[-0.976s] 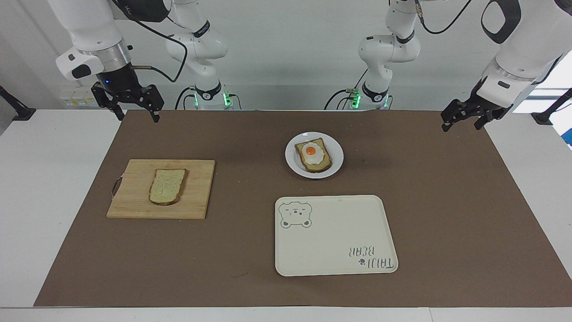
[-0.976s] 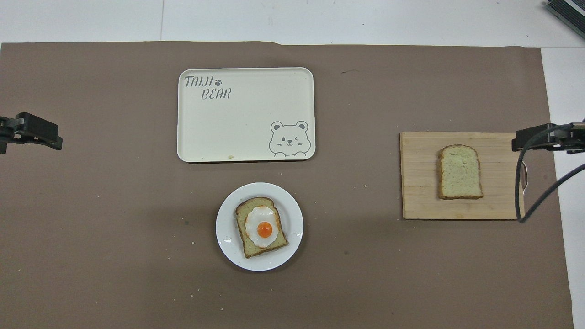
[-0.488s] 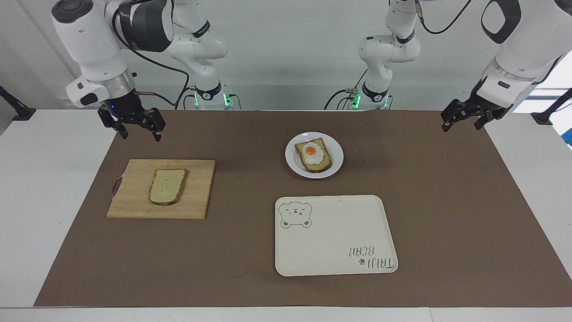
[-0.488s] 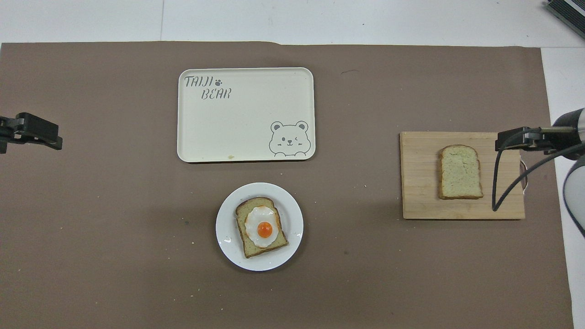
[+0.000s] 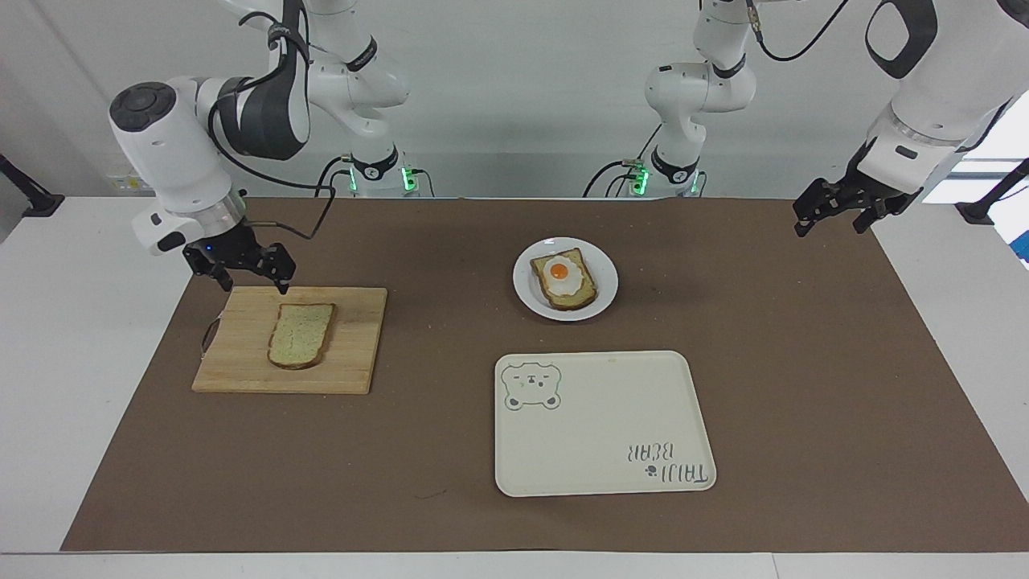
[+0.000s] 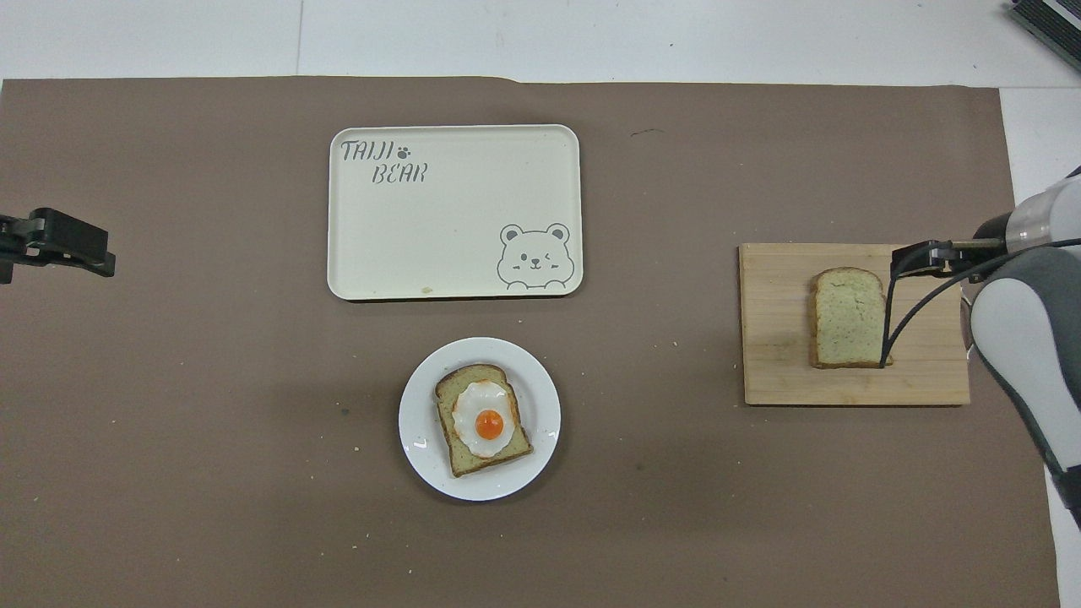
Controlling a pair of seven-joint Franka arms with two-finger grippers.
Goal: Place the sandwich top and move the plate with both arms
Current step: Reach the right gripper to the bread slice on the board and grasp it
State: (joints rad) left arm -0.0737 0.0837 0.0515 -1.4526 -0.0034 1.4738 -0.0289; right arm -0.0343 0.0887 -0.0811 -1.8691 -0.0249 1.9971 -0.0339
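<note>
Right end effector (image 5: 248,277) hangs over the part of the cutting board (image 5: 354,338) farthest from the robots, fingers spread, nothing in them. It is above the board and not touching the sandwich top (image 5: 301,334), which lies flat on the board at the right arm's end of the desk (image 5: 72,338), rounded end pointing away from the robots.

Left end effector (image 5: 832,213) waits in the air at the left arm's end of the brown mat — also released and empty.

The plate (image 5: 604,281) sits mid-desk, carrying the egg-topped slice (image 5: 563,281); the bear tray (image 5: 603,422) lies just beside it, farther from the robots.

Step in hand, as I read it: reach for the plain slice. To do it well I would bring the right end effector over the middle of the slice, line the fingers up across its narrow width, then come down — the bread lies flat, so the fingertips must bracket the crust edges low against the board. I'd close gently; soft bread will likely crush or fold. Lift level.
</note>
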